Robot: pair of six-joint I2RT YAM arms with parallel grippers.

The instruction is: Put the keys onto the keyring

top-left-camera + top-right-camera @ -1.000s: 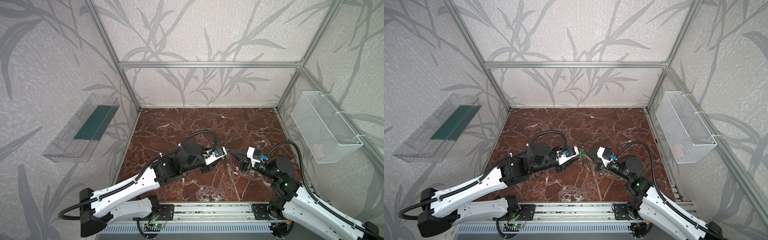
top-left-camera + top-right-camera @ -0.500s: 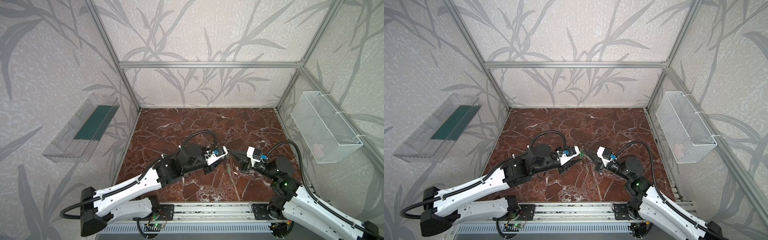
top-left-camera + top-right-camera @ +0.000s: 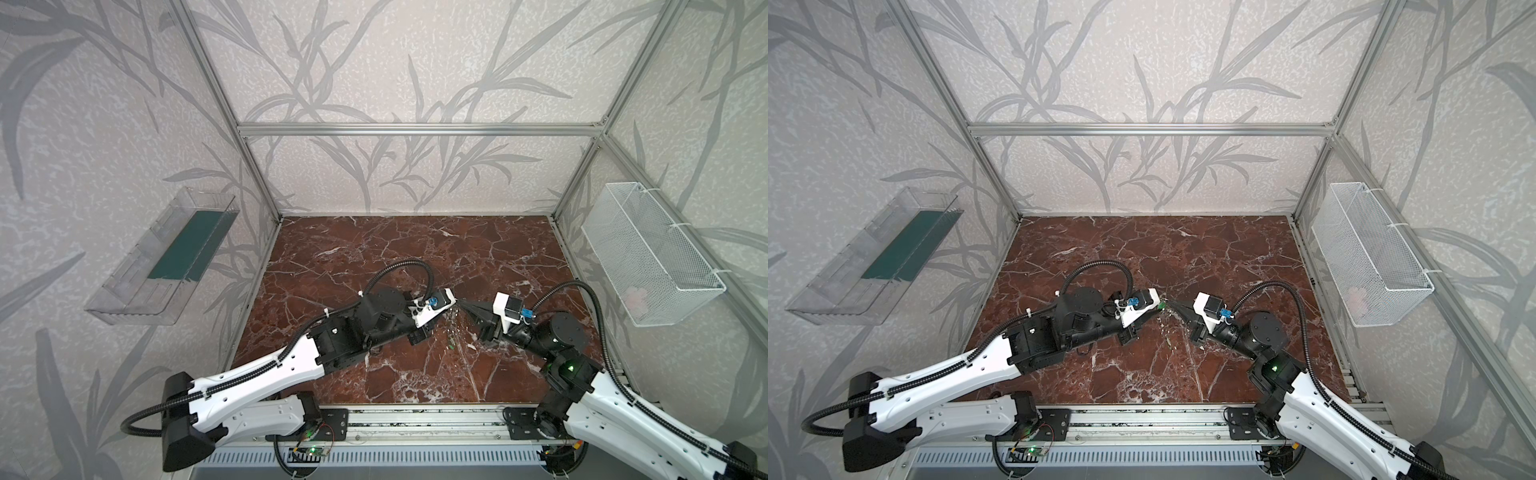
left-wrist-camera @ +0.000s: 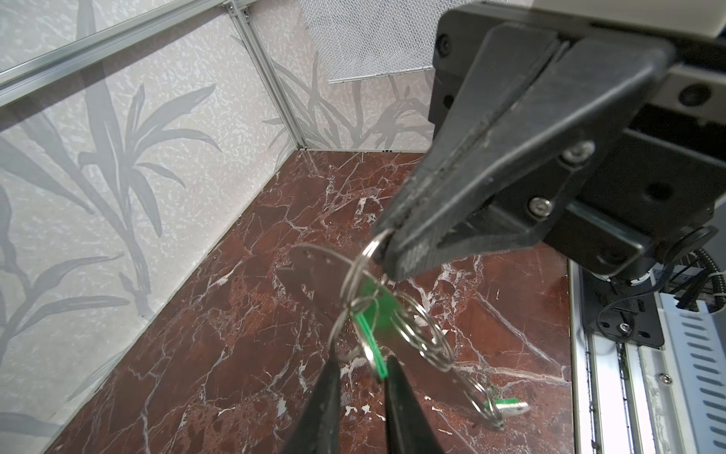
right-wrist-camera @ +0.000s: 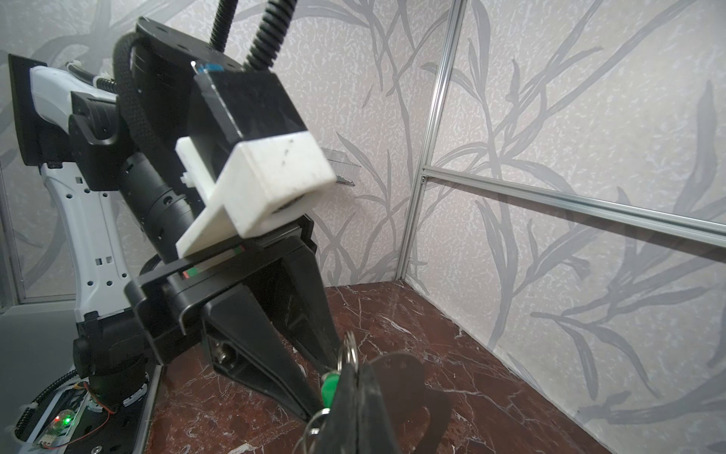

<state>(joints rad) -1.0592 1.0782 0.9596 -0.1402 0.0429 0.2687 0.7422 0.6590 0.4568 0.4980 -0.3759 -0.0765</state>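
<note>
The keyring [image 4: 310,267], a flat grey metal plate, hangs in the air on wire rings. My right gripper [image 5: 355,367] is shut on its top wire ring [image 4: 367,255], in both top views at mid-floor [image 3: 459,302] [image 3: 1168,305]. One of the keys [image 4: 377,302], a bright-green tag, hangs edge-on just under that ring. My left gripper [image 4: 363,363] meets it from the left, its fingers [image 4: 396,393] a narrow gap apart around the tag's lower end and a wire loop. A second green key [image 4: 506,405] dangles lower on linked rings.
The floor is red-brown marble [image 3: 415,249] inside an aluminium frame. A white mesh basket [image 3: 648,257] hangs on the right wall. On the left wall sits a clear plastic tray [image 3: 166,257]. A metal rail [image 3: 415,419] runs along the front edge.
My left gripper has moved only a little, close by the right gripper, and its jaws are around the green key. The right arm has stayed put.
</note>
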